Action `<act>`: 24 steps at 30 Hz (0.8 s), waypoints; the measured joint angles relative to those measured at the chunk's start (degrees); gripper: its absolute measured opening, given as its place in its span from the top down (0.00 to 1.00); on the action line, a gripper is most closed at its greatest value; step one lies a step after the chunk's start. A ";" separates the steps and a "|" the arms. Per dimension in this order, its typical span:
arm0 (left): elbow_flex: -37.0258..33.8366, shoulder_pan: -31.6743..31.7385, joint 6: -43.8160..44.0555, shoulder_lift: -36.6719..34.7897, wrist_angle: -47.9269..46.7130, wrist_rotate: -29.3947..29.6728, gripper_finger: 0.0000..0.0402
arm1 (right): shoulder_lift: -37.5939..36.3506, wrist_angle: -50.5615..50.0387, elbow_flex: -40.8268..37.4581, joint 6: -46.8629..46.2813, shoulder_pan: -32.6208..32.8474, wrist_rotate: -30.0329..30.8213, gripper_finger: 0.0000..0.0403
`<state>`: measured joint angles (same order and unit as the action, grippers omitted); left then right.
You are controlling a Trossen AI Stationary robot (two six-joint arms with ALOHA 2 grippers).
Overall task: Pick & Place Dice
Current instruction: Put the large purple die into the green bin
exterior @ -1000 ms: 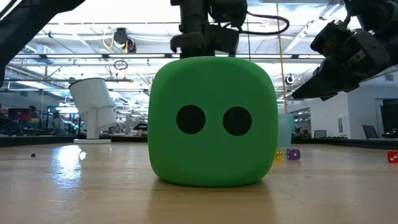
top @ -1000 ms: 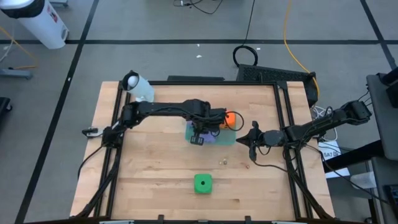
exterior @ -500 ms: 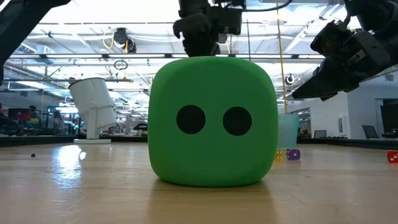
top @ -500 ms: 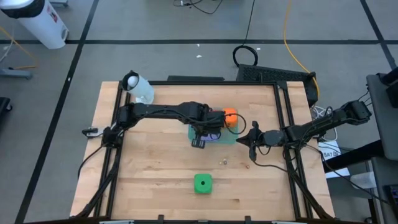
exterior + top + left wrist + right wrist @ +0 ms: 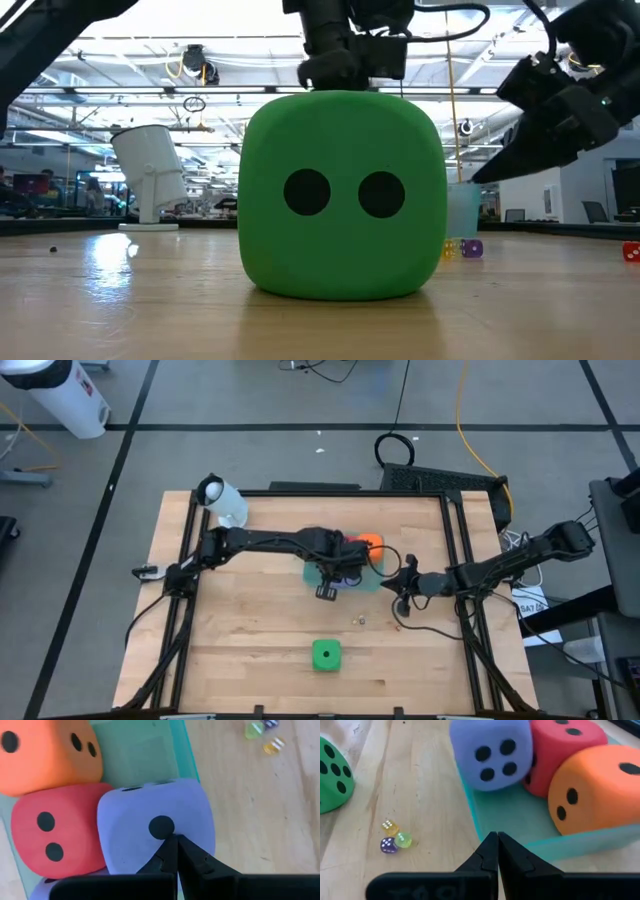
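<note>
Black-pipped dice sit orange, red and purple on a translucent teal tray; another is green.

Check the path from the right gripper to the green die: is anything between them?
Only the tiny dice lie on the table roughly between the shut right gripper, beside the teal tray, and the green die near the front edge. They are low. Nothing larger visibly blocks the way; the left gripper hangs over the tray.

Wooden table — green die, teal tray, white cup.
</note>
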<state>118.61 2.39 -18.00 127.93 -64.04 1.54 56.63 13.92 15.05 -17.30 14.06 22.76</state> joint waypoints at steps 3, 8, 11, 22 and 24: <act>0.00 0.52 -0.04 0.13 1.96 -0.03 1.00 | 1.64 0.87 0.18 -0.04 -0.67 -0.27 1.00; 0.00 1.76 0.18 1.23 4.67 -2.15 1.00 | 3.09 2.27 0.19 -0.02 -1.46 -1.05 1.00; 0.11 2.44 0.84 2.88 6.31 -4.05 1.00 | 3.44 2.49 0.19 -0.02 -1.74 -1.84 1.00; -0.82 5.39 5.30 3.78 7.66 -4.94 1.00 | 3.12 2.33 0.15 -0.44 -1.74 -4.55 1.00; -0.94 5.57 5.55 2.93 7.91 -4.80 1.00 | 3.12 2.30 0.15 -0.68 -1.74 -4.80 1.00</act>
<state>117.67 7.97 -12.45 130.86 -56.13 -3.27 59.75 16.22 15.20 -17.98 12.32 17.96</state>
